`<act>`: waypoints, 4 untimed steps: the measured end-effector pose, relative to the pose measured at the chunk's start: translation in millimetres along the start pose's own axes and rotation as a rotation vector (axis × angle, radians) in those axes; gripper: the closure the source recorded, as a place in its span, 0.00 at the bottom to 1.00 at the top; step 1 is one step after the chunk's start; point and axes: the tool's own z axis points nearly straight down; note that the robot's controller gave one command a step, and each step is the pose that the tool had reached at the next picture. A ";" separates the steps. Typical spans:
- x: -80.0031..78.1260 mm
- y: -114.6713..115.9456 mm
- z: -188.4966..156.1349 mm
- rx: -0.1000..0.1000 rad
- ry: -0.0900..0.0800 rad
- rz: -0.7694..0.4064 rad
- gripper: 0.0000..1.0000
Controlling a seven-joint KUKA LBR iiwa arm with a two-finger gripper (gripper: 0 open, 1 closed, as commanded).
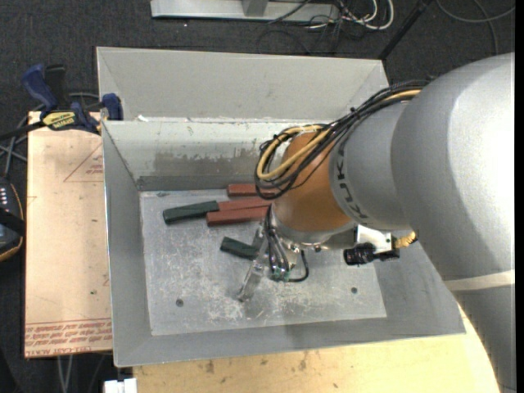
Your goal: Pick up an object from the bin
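Note:
My gripper point(250, 284) is low over the middle of the bin floor, under the orange wrist cover. A small dark green block point(237, 248) lies just to its upper left, close to the gripper body; whether they touch I cannot tell. Farther back lie a reddish-brown bar point(237, 213) and, end to end with it on the left, a dark green bar point(191, 212). A shorter reddish-brown block point(242, 189) sits behind them near the back wall. Nothing shows between the gripper's tips.
The arm and its cables cover the right half of the bin. The bin floor in front of the gripper and to its left is bare, scuffed metal.

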 end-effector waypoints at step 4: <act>-8.5 -4.0 -15.0 -0.003 -0.004 0.184 1.00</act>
